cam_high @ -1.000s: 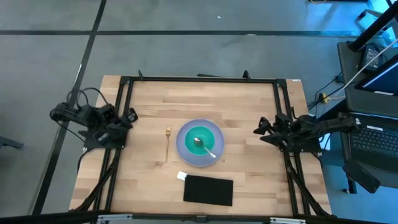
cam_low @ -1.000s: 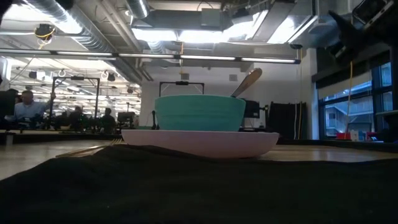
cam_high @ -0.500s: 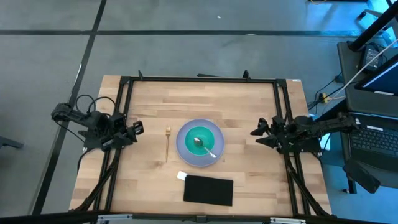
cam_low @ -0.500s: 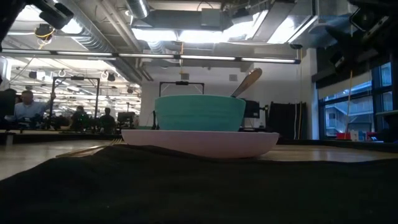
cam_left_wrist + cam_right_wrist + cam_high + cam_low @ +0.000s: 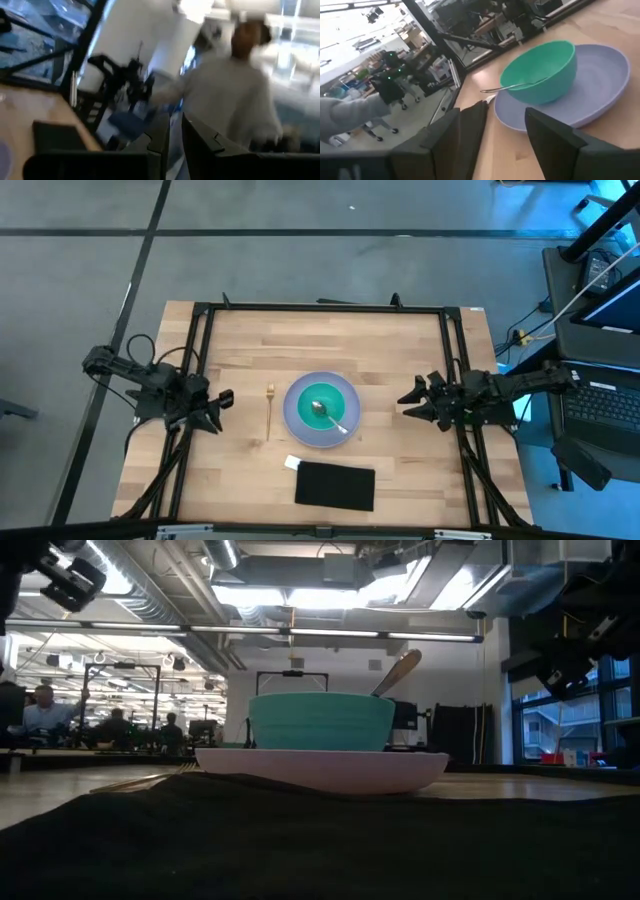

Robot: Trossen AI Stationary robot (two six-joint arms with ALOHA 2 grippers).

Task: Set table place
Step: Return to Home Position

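Observation:
The lavender plate (image 5: 345, 395) lies mid-table with the teal bowl (image 5: 318, 402) standing on it. The silver spoon (image 5: 330, 416) rests inside the bowl, its handle leaning on the rim (image 5: 506, 88). The slim gold fork (image 5: 269, 412) lies flat on the table (image 5: 250, 340), left of the plate. My left gripper (image 5: 222, 398) hovers left of the fork, open by a narrow gap and empty. My right gripper (image 5: 405, 398) hovers right of the plate (image 5: 592, 95), open and empty, facing the bowl (image 5: 540, 70).
A black cloth (image 5: 335, 486) lies near the table's near edge, with a small white piece (image 5: 292, 463) at its left corner; it fills the low view's foreground (image 5: 320, 850). Black frame rails (image 5: 190, 450) run along both table sides. People show in the room beyond.
My left gripper has swung toward the table's near edge and rightward, closer to the fork, turning as it went. My right gripper has moved a little left toward the plate and slightly nearer. Plate, bowl, spoon and fork have stayed where they were.

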